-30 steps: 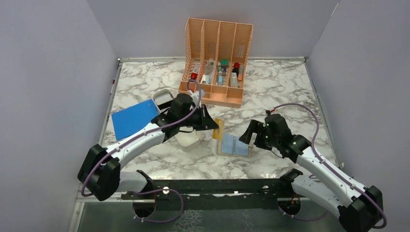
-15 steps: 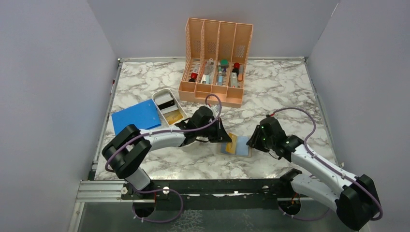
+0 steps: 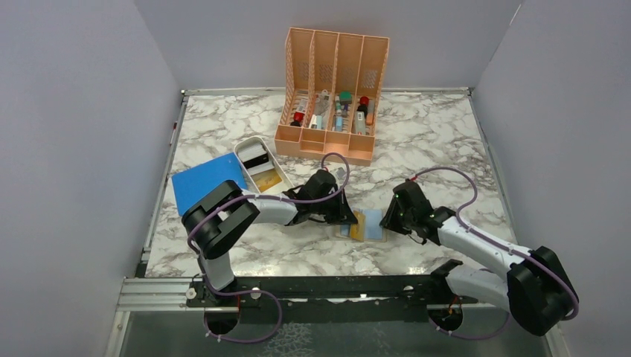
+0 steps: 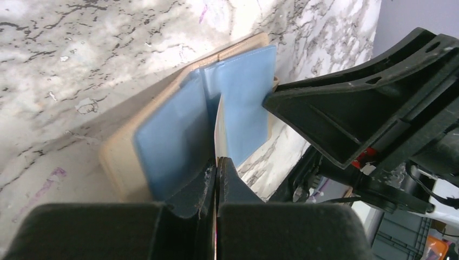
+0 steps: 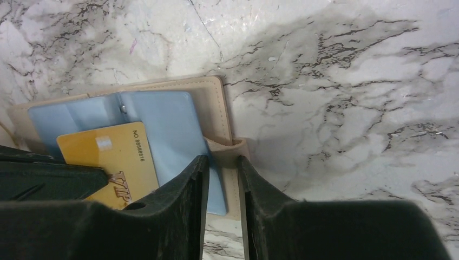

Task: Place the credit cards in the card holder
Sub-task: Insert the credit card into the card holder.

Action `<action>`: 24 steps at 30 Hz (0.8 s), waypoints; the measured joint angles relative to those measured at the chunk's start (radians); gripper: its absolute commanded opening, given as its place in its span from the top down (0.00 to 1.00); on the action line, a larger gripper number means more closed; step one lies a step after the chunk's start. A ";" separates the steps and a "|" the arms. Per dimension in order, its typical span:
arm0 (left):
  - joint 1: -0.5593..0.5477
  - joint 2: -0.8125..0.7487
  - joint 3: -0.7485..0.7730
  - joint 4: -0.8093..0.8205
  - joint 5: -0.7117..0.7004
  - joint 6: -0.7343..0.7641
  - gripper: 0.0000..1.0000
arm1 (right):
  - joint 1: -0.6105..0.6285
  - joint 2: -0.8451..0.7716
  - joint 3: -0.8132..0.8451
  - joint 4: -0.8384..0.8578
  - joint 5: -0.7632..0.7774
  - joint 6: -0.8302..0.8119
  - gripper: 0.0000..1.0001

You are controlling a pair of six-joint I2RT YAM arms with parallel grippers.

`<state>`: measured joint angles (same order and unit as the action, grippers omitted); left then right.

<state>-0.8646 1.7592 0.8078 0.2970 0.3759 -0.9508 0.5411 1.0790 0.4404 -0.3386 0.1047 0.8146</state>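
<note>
Left gripper [image 4: 217, 162] clamped tight on gold card [image 5: 116, 162], card edge-on between its fingers, far end over the blue sleeves of the card holder [image 4: 173, 135]; can't tell if it's inside one. Right gripper [image 5: 223, 160] nearly closed, pinching the holder's tan tab at its right edge. Holder lies open on marble table [image 3: 245, 253], front centre, between the arms. White tray [image 3: 239, 147] and blue sheet [image 3: 208, 182] to the left, orange rack [image 3: 331, 89] at back

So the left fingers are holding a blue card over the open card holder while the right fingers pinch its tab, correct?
Not quite. The card is gold-yellow, not blue, as the right wrist view shows. Otherwise yes: the left fingers hold it over the open card holder, and the right fingers pinch its tab.
</note>
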 measured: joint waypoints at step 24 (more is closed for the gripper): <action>0.006 0.018 0.003 0.001 -0.056 -0.012 1.00 | 0.000 0.029 -0.006 0.050 0.015 -0.004 0.75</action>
<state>-0.8585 1.7767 0.8112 0.2981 0.3195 -0.9630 0.5411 1.1080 0.4343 -0.2890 0.1196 0.8108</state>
